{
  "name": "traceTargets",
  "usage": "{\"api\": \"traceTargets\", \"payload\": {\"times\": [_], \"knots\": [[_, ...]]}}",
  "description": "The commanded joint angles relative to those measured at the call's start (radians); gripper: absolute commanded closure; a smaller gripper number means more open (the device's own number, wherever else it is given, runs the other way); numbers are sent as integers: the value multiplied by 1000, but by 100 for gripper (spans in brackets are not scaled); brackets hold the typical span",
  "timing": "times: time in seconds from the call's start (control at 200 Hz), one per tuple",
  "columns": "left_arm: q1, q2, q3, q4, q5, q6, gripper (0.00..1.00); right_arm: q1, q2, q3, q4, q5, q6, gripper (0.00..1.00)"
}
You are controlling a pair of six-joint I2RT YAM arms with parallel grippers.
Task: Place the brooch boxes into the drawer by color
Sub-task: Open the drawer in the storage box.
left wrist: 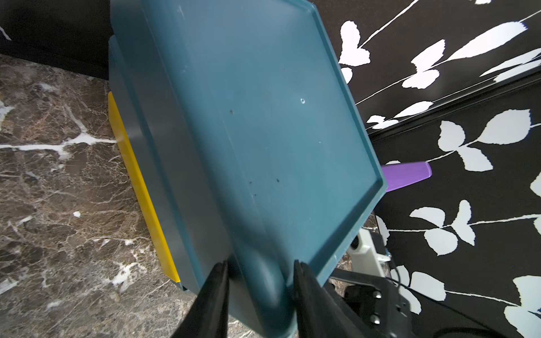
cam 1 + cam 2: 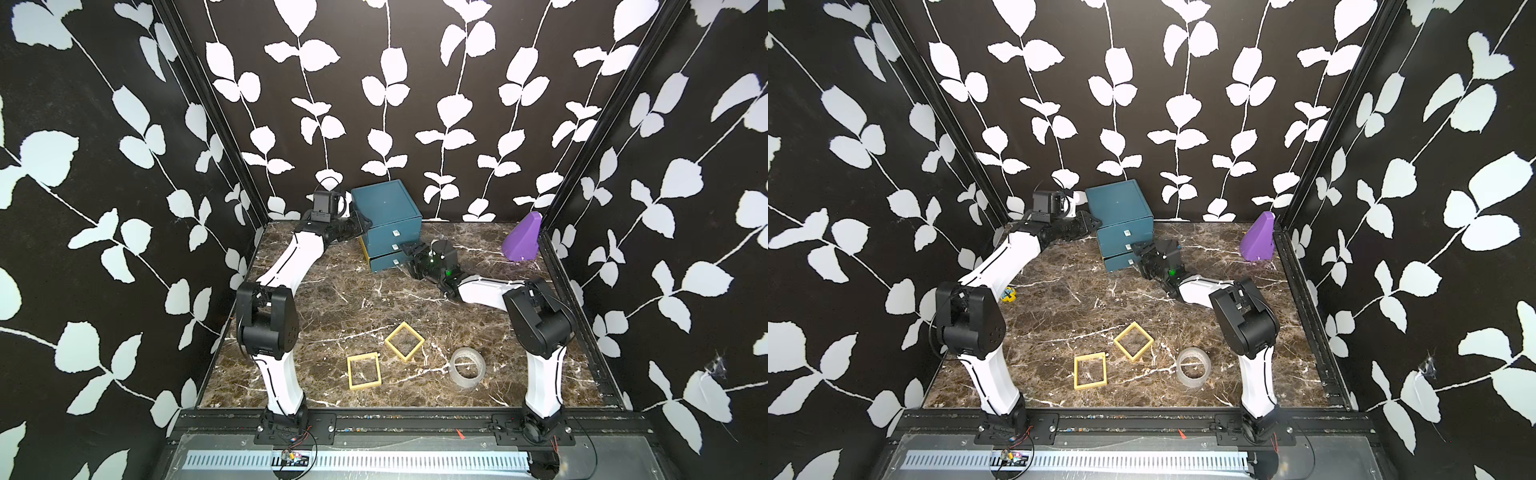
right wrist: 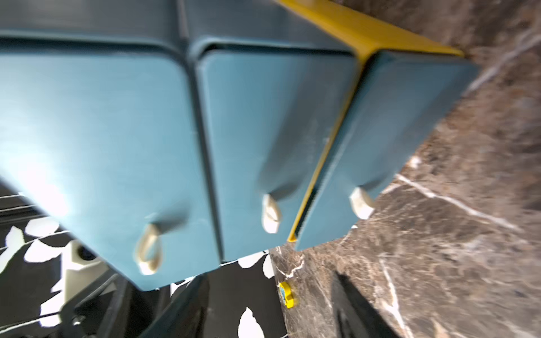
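Teal plastic fills the gap of my left gripper (image 1: 260, 264), astride a top corner of the drawer (image 2: 386, 203); pinching or not, I cannot tell. My right gripper (image 3: 269, 276) gapes empty before its knobs (image 3: 270, 213). The drawer's insides are hidden; two yellow brooch boxes (image 2: 350, 372) (image 2: 394, 331) lie out on the marble tabletop (image 2: 332, 299).

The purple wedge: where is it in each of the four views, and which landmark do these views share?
In a top view: purple wedge at the table's far right corner.
In a top view: the same far right corner.
Left wrist: a purple strip showing past the edge of the teal drawer chest.
Right wrist: not in it.
Shared landmark: that chest, seen in all four.
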State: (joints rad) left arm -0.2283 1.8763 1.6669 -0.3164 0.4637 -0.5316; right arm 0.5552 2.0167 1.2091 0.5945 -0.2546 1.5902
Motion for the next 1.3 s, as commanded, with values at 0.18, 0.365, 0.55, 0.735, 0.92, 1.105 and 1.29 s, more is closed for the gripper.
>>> {"api": "traceTargets", "payload": {"times": [0.18, 0.365, 0.55, 0.735, 0.92, 1.105, 1.29], "knots": [[-6, -25, 19, -51, 18, 6, 66, -1, 140, 44, 61, -31, 22, 48], [-6, -20, 18, -64, 19, 19, 66, -2, 202, 76, 101, -5, 46, 54], [-6, -16, 22, -67, 21, 20, 66, -3, 256, 150, 105, -15, 51, 57], [-5, -12, 25, -70, 21, 25, 66, -3, 285, 184, 98, -8, 60, 61], [-5, -9, 30, -71, 25, 25, 66, -3, 293, 195, 84, 1, 56, 67], [-5, -6, 33, -73, 27, 27, 66, -3, 304, 208, 84, 8, 59, 88], [-3, -5, 34, -73, 21, 27, 66, 1, 251, 165, 80, 10, 56, 100]]}}
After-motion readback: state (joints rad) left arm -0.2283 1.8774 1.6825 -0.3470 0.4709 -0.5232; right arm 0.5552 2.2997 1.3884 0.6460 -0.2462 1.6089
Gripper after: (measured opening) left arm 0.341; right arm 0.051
